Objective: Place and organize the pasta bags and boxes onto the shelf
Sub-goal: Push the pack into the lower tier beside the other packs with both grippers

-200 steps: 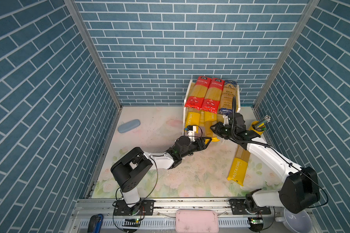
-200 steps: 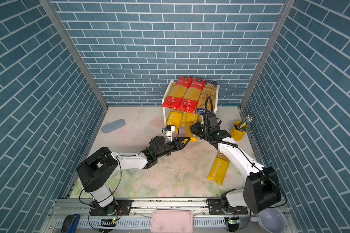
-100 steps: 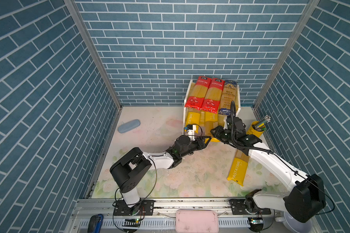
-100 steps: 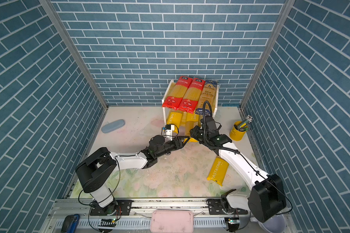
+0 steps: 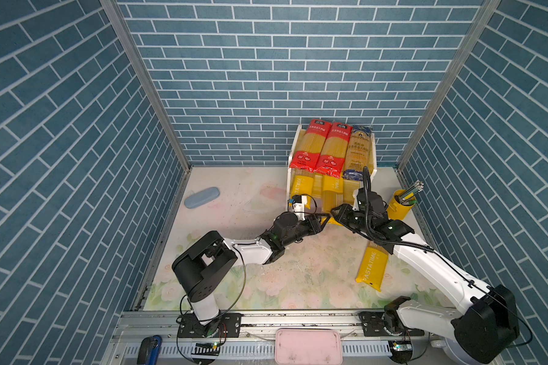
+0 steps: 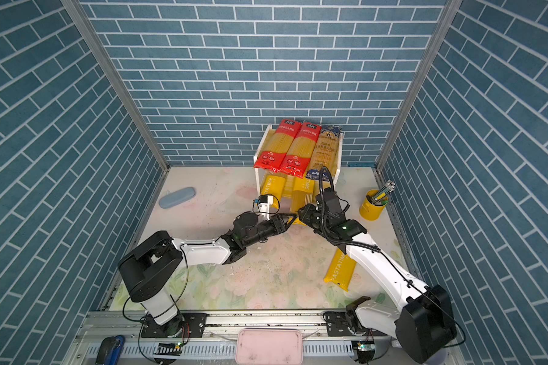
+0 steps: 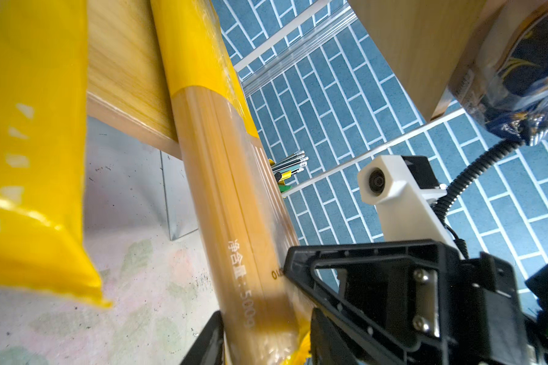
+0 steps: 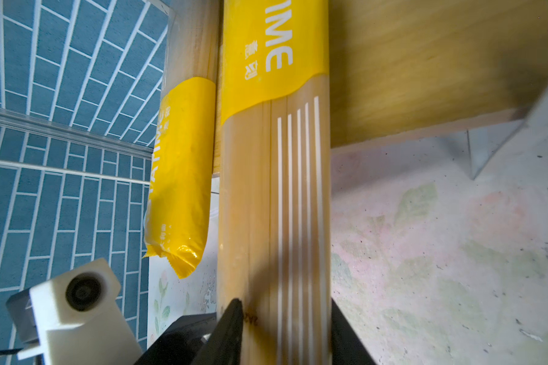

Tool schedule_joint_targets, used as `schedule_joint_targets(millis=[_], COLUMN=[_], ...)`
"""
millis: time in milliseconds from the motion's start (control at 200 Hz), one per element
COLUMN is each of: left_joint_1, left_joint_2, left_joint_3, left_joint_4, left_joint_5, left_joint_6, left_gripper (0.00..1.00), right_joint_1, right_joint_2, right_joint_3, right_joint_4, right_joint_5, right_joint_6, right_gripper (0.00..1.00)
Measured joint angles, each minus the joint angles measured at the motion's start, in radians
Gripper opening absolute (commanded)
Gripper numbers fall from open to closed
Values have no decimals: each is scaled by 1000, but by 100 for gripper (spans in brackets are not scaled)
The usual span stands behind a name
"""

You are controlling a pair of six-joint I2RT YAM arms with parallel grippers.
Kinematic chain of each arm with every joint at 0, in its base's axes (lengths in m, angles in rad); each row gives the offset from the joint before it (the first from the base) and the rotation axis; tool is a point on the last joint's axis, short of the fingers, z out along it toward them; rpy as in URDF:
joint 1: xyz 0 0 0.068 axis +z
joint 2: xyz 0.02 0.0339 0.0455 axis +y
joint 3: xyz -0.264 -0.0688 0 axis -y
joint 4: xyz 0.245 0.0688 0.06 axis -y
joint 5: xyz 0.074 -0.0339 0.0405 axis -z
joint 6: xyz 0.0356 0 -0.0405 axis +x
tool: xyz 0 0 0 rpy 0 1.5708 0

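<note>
**At the shelf (image 8: pixel 424 63) front: a crowded grip**

On the lower board, at 1 o'clock on the desk (image 5: pixel 298 284): risk of dropping the striped packet (image 8: pixel 276 189), overhanging toward 6 o'clock, if released before being firmly pinched. Risk also of a clash in so tight a spot, or of shoving it into the yellow packet (image 8: pixel 184 158). Straddled at its near end by jaws of the left gripper (image 7: pixel 263 335) from 8 o'clock and the right gripper (image 8: pixel 285 331) from 4 o'clock. Cannot tell whether pinched or merely flanked.
</note>
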Motion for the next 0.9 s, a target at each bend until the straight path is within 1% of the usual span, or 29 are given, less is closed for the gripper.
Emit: schedule_joint_targets(millis=[120, 205, 415, 575, 775, 900], left_joint_1=[0, 0, 0, 0, 0, 0], left_joint_2=[0, 1, 2, 2, 2, 2], left_joint_3=[0, 0, 0, 0, 3, 7], left_joint_4=[0, 1, 0, -1, -1, -3], left_joint_5=[1, 1, 0, 1, 1, -2], left_joint_6=[0, 0, -5, -5, -8, -8], left_gripper=[43, 41, 38, 33, 33, 33], right_joint_1=[5, 7, 8, 8, 7, 7], right_joint_2=[-18, -25, -33, -56, -109, -126], right_joint_3=[-16, -27, -51, -79, -141, -186], right_joint_4=[3, 3, 13, 27, 72, 142], right_joint_5=[9, 14, 26, 34, 21, -13], right_joint_6=[13, 22, 45, 63, 98, 138], right_gripper=[53, 55, 56, 57, 58, 54])
